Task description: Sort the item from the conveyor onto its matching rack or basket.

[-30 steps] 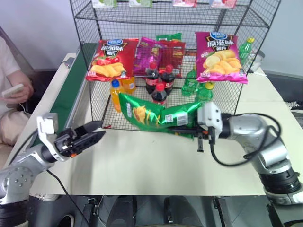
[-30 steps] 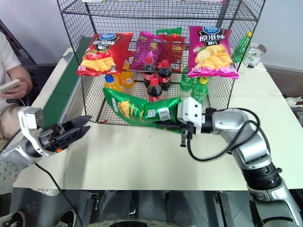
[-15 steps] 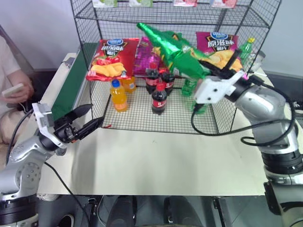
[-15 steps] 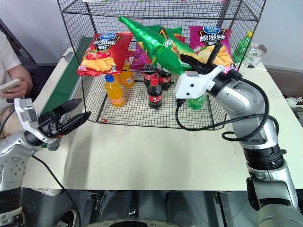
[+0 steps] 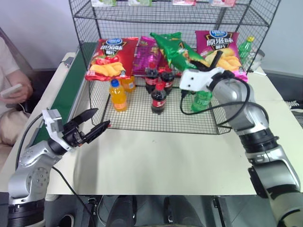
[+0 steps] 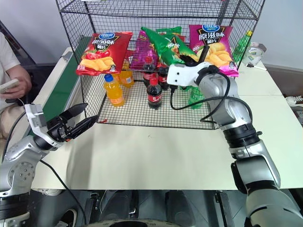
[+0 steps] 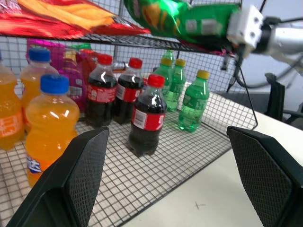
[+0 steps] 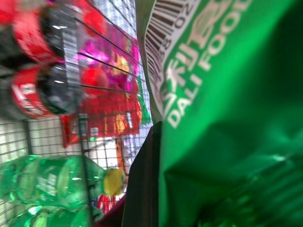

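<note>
The item, a glossy green chip bag [image 5: 173, 47], hangs tilted at the rack's middle tier, between a magenta bag and the pink chip bag [image 5: 218, 46]. My right gripper [image 5: 208, 62] is shut on the bag's right end, and the bag's green foil [image 8: 227, 94] presses close in the right wrist view. The black wire rack [image 5: 85, 20] stands at the back of the table. My left gripper [image 5: 97, 122] hovers open and empty at the rack's front left corner, its fingers [image 7: 71, 179] spread wide. The dark-green conveyor [image 5: 66, 94] runs along the table's left side.
A red chip bag [image 5: 111, 56] lies on the middle tier at left. Orange [image 5: 118, 94], cola [image 5: 158, 97] and green bottles [image 5: 201, 97] stand on the bottom tier. A person [image 5: 12, 90] holding a phone sits left of the conveyor. The pale table [image 5: 165, 161] lies in front.
My right gripper has lifted the green bag from in front of the rack and swung it up into the middle tier. The left gripper rolled and shifted slightly.
</note>
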Motion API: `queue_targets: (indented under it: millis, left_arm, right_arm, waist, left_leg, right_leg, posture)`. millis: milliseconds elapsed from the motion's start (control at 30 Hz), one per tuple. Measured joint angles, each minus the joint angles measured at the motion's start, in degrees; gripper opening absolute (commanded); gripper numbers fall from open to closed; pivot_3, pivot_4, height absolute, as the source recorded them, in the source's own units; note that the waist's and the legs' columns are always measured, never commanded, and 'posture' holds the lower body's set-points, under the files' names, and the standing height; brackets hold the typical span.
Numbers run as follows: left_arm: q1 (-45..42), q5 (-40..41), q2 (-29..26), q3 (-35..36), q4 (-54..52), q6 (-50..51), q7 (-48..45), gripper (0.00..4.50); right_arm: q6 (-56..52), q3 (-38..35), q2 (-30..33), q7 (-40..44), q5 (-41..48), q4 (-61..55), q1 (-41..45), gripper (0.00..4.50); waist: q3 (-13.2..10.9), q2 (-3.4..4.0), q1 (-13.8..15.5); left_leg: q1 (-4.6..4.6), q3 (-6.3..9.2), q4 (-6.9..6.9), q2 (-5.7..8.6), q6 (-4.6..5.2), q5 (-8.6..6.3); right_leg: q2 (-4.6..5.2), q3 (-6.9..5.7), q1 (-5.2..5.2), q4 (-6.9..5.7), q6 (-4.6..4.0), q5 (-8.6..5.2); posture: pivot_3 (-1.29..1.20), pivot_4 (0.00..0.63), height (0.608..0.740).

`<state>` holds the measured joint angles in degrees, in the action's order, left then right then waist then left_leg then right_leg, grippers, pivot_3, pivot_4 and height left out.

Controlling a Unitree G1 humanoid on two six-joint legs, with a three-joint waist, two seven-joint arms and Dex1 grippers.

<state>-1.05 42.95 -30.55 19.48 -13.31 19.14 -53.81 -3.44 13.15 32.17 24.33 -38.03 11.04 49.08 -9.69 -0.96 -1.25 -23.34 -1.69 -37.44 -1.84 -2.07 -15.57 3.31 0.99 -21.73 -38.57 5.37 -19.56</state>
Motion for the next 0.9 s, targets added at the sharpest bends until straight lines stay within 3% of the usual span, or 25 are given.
queue_targets:
  millis: [367,400,433,633,900]
  left_arm:
    - [0.16,0.01,0.54,-0.6,-0.48,-0.03,1.18,4.25]
    - [0.12,0.0,0.54,-0.68,-0.48,-0.03,1.26,4.28]
    - [0.1,0.0,0.55,-0.73,-0.48,-0.03,1.35,4.28]
    - [-0.1,-0.09,0.81,-1.12,-0.5,-0.03,1.73,4.28]
    - [0.34,-1.24,1.31,-2.9,-0.81,-0.19,2.38,4.28]
  right_arm:
    - [-5.46,1.45,-8.78,-2.23,1.26,0.6,1.06,0.0]
    - [-5.7,1.44,-8.91,-2.38,1.71,0.7,1.21,0.65]
    - [-5.83,1.43,-8.96,-2.49,2.19,0.86,1.3,0.88]
    - [-6.92,-0.04,-11.07,-3.99,5.26,1.77,3.08,3.65]
    - [-9.28,-1.23,-17.06,-3.69,12.8,2.03,4.17,3.65]
  waist:
    - [0.0,0.0,-1.1]
    - [0.0,0.0,-1.16]
    - [0.0,0.0,-1.22]
    - [0.0,0.0,-1.43]
    - [0.0,0.0,-1.36]
  left_leg:
    - [0.01,0.01,-0.11,-0.01,-0.01,0.01]
    - [0.01,0.02,-0.15,-0.01,0.0,0.0]
    - [0.01,0.02,-0.18,-0.01,0.0,0.0]
    - [0.01,0.03,-0.29,-0.02,0.01,0.0]
    - [-0.06,0.03,-0.3,-0.05,0.01,0.0]
  right_leg:
    - [-0.01,0.01,-0.1,-0.4,0.0,0.0]
    - [-0.01,0.01,-0.1,-0.43,0.0,0.0]
    - [-0.01,0.01,-0.1,-0.45,0.0,0.0]
    - [-0.03,0.03,-0.11,-0.55,0.0,0.0]
    - [-0.04,0.04,-0.2,-0.57,0.0,0.0]
  posture:
    - [0.0,0.15,0.739]
    - [0.0,0.15,0.739]
    - [0.0,0.15,0.739]
    - [0.0,0.15,0.739]
    - [0.0,0.15,0.739]
